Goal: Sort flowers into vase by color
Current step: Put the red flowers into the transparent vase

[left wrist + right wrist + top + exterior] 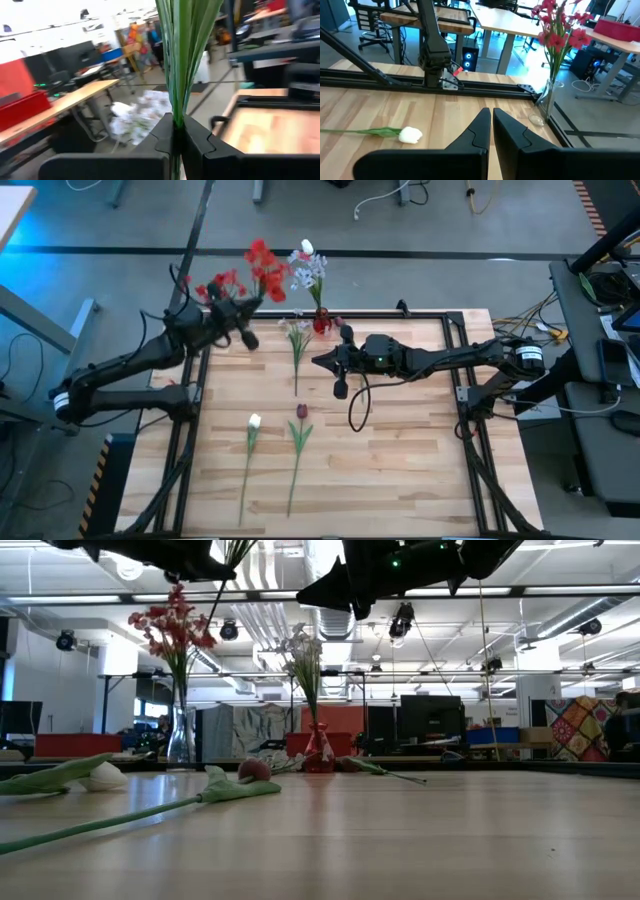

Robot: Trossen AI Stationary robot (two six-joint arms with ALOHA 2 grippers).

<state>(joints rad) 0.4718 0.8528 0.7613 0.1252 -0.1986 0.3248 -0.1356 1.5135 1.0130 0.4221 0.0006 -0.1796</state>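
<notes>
Wooden table (400,450); left end effector (176,131) clamps flower stem (182,55).

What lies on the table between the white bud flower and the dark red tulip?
Nothing: in the high view, only bare wooden table separates the white bud flower from the dark red tulip, which lie side by side.

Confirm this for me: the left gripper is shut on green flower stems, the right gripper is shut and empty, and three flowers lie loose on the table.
Not three. The high and low views show four loose flowers on the table: a white bud, a dark red tulip, a pale flower spray and a reddish flower by the red vase. The rest stands: the left gripper is shut on green flower stems, seen in the left wrist view, and the right gripper is shut and empty.
</notes>
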